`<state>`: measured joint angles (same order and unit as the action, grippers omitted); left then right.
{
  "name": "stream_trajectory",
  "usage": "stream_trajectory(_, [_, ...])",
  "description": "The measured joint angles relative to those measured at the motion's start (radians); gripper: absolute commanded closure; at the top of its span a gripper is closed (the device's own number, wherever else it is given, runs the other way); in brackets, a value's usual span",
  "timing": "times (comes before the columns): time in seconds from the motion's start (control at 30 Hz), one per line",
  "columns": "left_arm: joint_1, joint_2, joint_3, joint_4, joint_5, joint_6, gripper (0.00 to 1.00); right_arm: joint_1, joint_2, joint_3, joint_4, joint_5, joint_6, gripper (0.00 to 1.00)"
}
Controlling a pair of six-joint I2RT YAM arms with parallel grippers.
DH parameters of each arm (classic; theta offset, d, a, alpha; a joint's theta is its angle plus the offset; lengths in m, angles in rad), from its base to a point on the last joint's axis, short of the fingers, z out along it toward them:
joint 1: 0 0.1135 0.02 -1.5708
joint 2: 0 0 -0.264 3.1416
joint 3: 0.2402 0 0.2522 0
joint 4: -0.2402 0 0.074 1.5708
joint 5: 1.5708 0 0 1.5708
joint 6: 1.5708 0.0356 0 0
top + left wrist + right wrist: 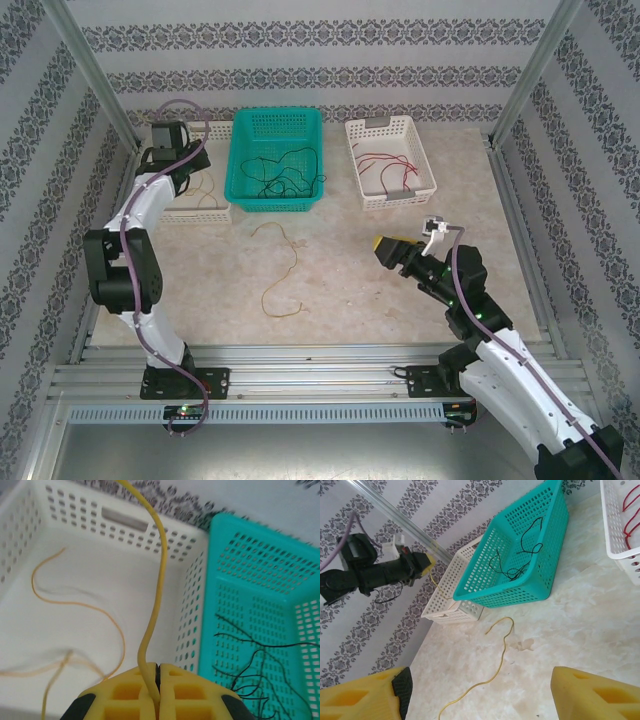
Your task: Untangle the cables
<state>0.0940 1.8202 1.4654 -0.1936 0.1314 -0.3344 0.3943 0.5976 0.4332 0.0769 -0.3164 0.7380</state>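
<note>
Standing in a row along the far edge of the table [350,300]: left white basket [205,212], teal basket [275,205], right white basket [395,200]. Left white basket just beside the teal one, wall against wall in the left wrist view; right white basket set a little apart.

In the teal basket, a tangle of black cables [285,180] spread over the floor. In the right white basket, red cables [388,168] lying loose. In the left white basket, thin orange cables [75,602] curling across the bottom.

Left gripper [157,680] over the left white basket at the far left corner, jaws pressed together on a yellow cable [159,580]; in the right wrist view, hanging from the tip down toward that basket.

Right gripper [480,685] raised over the right half of the table, nearer than the baskets, fingers [590,695] wide apart, nothing between them.

Loose yellow cable [280,270] lying in a wavy line on the bare middle of the table, in front of the teal basket, apart from every basket and from both grippers.

Open tabletop all around it, with a wide bare stretch from the baskets to the near edge. Patterned walls close along the left, right and far edges; metal posts at the far corners.
</note>
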Motion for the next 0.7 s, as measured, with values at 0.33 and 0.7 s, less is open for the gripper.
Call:
stream_trajectory(0.33, [0.006, 0.070, 0.000, 0.000, 0.034, -0.029, 0.80, 0.000, -0.028, -0.005, -0.033, 0.014, -0.009, 0.02])
stream_trajectory(0.7, [0.006, 0.071, 0.000, -0.004, 0.078, -0.066, 0.31, 0.000, -0.050, -0.005, -0.069, 0.013, -0.011, 0.02])
